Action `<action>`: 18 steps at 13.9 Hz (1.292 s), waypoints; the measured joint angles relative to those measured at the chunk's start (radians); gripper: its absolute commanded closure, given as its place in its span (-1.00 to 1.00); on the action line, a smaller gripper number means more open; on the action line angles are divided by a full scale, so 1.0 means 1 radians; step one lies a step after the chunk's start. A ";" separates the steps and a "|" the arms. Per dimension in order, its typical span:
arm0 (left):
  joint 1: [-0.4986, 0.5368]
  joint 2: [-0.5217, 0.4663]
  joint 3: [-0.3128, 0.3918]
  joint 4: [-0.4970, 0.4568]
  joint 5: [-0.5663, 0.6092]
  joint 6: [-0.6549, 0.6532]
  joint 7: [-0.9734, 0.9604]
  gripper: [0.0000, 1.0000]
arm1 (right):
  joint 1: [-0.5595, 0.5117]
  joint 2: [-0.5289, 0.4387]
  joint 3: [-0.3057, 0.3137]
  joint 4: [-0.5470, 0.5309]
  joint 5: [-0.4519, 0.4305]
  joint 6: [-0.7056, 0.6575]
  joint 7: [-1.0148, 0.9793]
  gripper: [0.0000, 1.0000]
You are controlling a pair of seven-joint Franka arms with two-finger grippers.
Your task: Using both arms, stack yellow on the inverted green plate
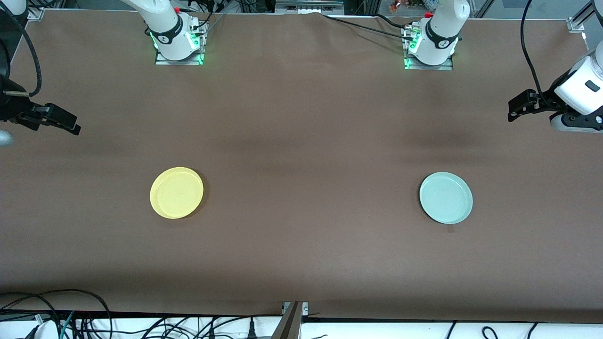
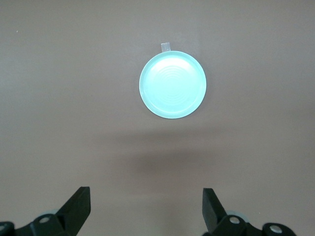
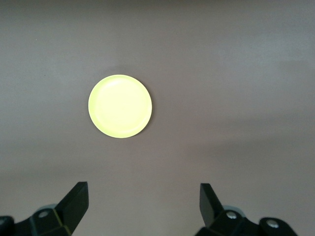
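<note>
As neither plate has been touched, I log the task as not yet begun. Yellow plate (image 1: 176, 192) lies rim-up on the brown counter (image 1: 301, 235), lower left of centre in the front view, toward the right arm's end. Pale green plate (image 1: 445, 197) lies lower right of centre, toward the left arm's end, well apart from the yellow one; it looks rim-up to me, so not inverted yet. A small tab of tape (image 2: 165, 46) sits just beside its rim.

Left tool (image 1: 523, 104) hangs at the right edge of the front view, fingers spread, holding nothing. Right tool (image 1: 59, 121) hangs at the left edge, likewise released and empty. Both arms wait.

Remaining, by my reckoning: flip the green plate, then lift the yellow plate and set it on top.
</note>
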 measured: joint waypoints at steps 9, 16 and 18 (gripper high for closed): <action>0.000 0.000 0.000 0.000 0.000 -0.009 0.000 -1.00 | 0.000 0.000 0.000 0.000 0.000 0.000 0.000 -1.00; 0.000 0.150 0.001 0.004 0.000 -0.022 0.045 -1.00 | 0.000 0.000 0.000 0.000 0.000 0.000 0.000 -1.00; 0.002 0.267 0.001 0.071 0.000 0.010 0.104 -1.00 | 0.000 0.000 0.000 0.000 0.000 0.000 0.000 -1.00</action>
